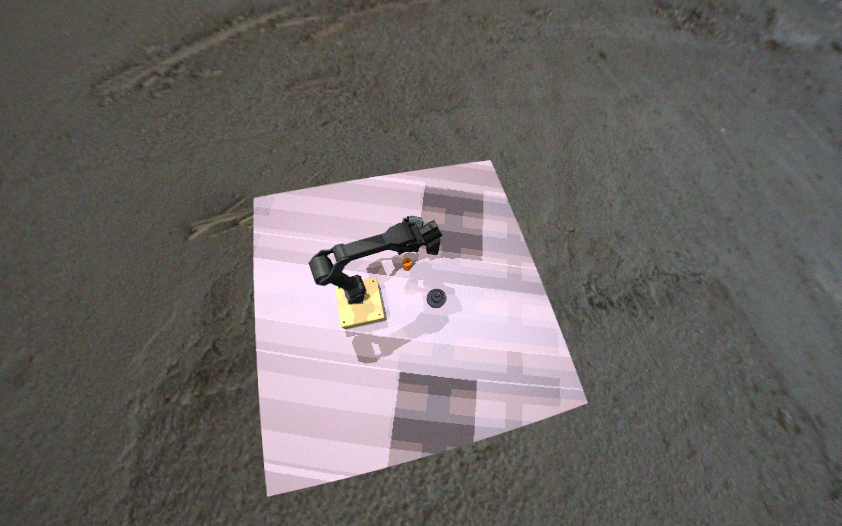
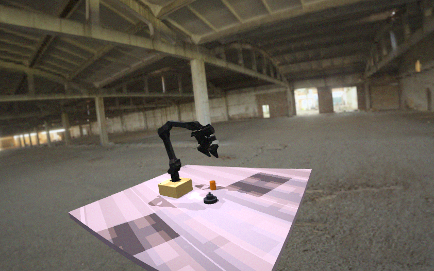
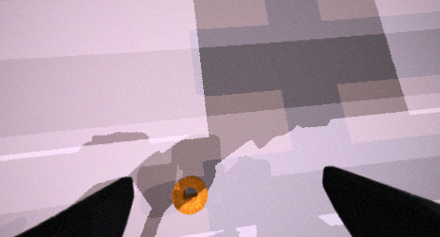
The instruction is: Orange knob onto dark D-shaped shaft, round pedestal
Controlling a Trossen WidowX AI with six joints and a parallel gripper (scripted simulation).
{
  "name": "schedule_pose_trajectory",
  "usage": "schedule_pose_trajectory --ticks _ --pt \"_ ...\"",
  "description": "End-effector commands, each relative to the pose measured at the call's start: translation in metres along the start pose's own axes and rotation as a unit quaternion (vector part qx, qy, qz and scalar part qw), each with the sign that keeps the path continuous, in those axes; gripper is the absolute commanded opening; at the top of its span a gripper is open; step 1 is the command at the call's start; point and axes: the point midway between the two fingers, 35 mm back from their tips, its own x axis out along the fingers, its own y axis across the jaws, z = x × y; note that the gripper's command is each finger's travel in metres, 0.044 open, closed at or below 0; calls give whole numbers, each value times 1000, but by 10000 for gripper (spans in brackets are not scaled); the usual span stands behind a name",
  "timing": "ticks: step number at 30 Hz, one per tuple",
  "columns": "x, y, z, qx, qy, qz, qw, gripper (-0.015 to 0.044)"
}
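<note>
The orange knob (image 1: 406, 266) (image 2: 212, 185) (image 3: 190, 209) stands upright on the table, its hole facing up. The round dark pedestal (image 1: 430, 303) (image 2: 210, 201) stands a short way from it, with the dark shaft (image 2: 209, 194) pointing up and bare. My gripper (image 2: 213, 156) (image 3: 229, 180) is open and empty, high above the table and pointing down. In the wrist view the knob shows low in the picture, between the fingers and closer to the left one, well below them. The shaft's flat side cannot be made out.
The arm's yellow base block (image 1: 362, 314) (image 2: 168, 190) sits on the table (image 1: 320, 405) (image 2: 245, 232), to the left of the knob and pedestal in the top and exterior views. The table carries a patterned surface and arm shadows. Its edges drop to the concrete floor.
</note>
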Motion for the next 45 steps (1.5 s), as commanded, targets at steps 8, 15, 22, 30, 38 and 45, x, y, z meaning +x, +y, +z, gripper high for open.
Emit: schedule_pose_trajectory --ticks 8,15,22,30,38,45 --pt "83 29 -50 499 210 -95 835 440" --pt "86 31 -53 541 216 -116 805 440" --pt "86 31 -53 541 216 -116 805 440" --pt "97 32 -58 541 216 -116 805 440" --pt "124 33 -74 541 216 -116 804 440" --pt "132 32 -78 541 216 -116 804 440"
